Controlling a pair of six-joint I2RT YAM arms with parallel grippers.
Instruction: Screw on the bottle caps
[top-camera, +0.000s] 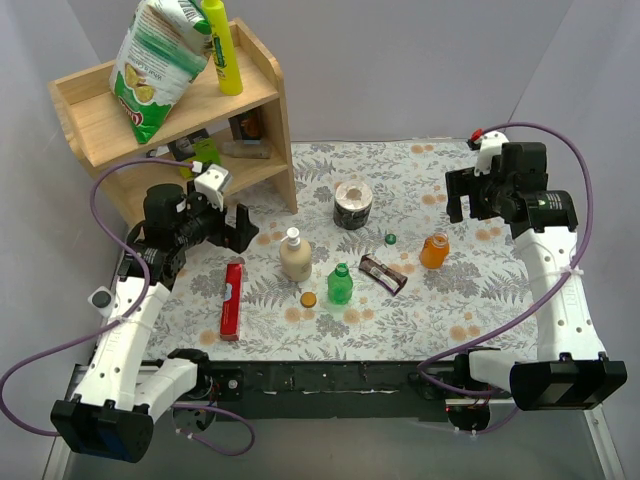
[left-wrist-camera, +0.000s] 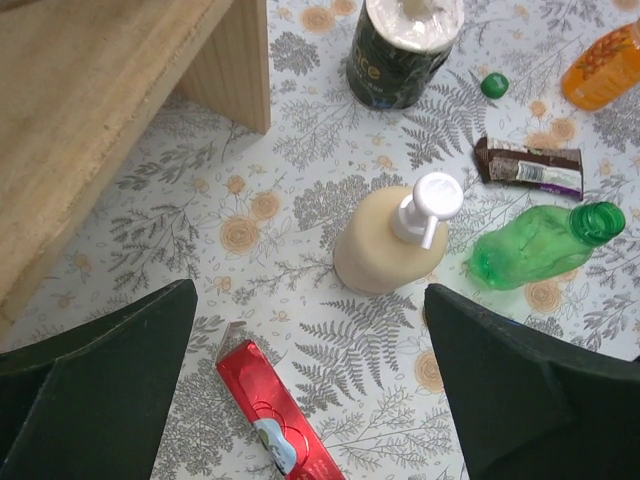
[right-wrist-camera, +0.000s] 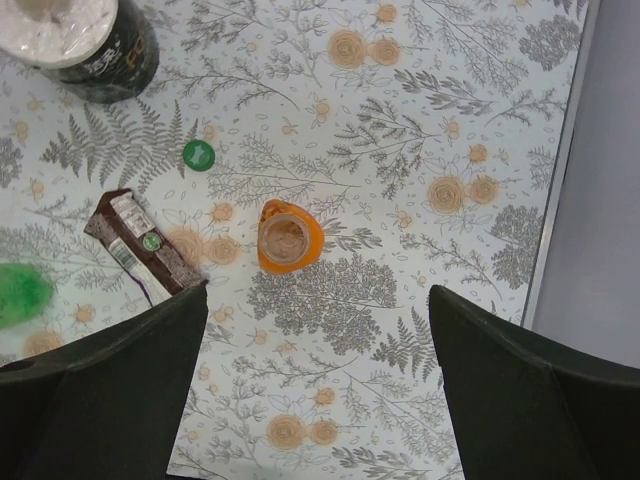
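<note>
The left gripper (top-camera: 238, 226) is held raised beside the shelf (top-camera: 250, 110), jaws spread wide and empty. The orange-brown cap (top-camera: 308, 299) lies just beside the upright green bottle (top-camera: 340, 285). The dark green cap (top-camera: 390, 239) lies between it and the orange bottle (top-camera: 434, 250), apart from both. Both bottles stand uncapped. The caps are judged light, rigid and slippery, and are best pinched across the rim. The bottles are judged light and easily tipped, and are best held mid-body. The right gripper (top-camera: 468, 198) is poised high near the orange bottle, likewise spread and empty.

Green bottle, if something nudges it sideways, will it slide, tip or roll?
The green bottle stands upright and narrow, so a high push would probably tip it. It looks see-through and empty, so likely light. Its round body would probably roll once down.
</note>
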